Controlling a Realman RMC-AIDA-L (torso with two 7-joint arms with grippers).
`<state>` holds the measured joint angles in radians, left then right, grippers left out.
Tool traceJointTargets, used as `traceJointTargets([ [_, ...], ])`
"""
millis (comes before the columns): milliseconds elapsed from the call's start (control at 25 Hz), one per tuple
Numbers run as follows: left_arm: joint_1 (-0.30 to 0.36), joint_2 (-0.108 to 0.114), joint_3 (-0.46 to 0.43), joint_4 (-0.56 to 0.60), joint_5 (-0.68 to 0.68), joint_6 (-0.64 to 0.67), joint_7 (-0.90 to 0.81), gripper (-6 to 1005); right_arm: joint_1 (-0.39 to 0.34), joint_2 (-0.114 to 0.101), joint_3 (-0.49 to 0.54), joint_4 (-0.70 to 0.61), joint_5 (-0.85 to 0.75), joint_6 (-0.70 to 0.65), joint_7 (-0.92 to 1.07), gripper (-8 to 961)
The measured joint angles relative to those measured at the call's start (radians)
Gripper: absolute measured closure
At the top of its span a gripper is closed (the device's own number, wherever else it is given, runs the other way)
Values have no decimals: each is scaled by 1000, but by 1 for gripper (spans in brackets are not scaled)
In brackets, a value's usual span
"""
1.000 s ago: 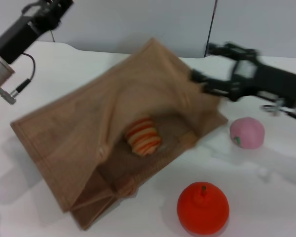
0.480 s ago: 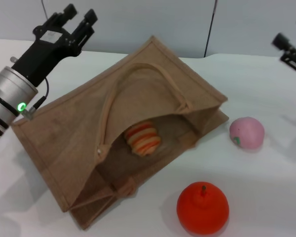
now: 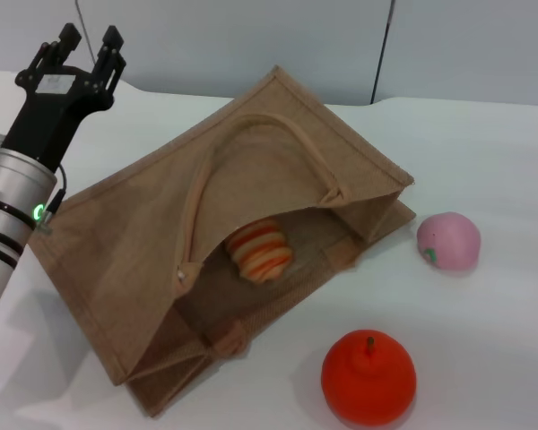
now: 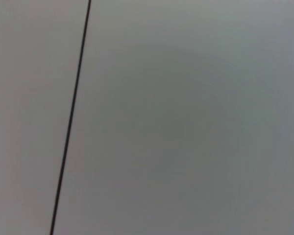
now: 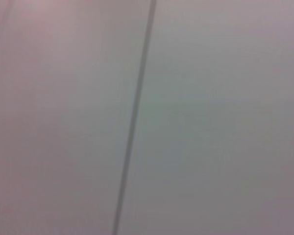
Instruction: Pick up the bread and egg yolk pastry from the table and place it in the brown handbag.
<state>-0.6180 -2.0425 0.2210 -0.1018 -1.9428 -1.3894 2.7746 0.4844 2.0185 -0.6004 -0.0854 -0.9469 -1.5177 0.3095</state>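
With the bread (image 3: 261,251) lying inside the brown handbag (image 3: 143,224), whose mouth gapes on the table, and the left gripper (image 3: 88,47) raised beyond its far corner, fingers apart and empty, the unseen egg yolk pastry is seemingly bagged or needs finding next.

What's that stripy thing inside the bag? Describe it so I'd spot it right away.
Find the big brown handbag lying on its side in the middle of the white table, its mouth open toward the front. Just inside the opening, below the looped handle, lies the bread: a small ridged loaf. Unlike the plain pink ball and red-orange fruit outside, it has orange and cream stripes.
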Motion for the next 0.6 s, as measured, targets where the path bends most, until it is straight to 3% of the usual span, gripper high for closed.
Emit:
traceJointTargets([
  [600,16,2,0,-21,-36,-36,-36,425,-8,-1,45,13,1,-1,8,156],
])
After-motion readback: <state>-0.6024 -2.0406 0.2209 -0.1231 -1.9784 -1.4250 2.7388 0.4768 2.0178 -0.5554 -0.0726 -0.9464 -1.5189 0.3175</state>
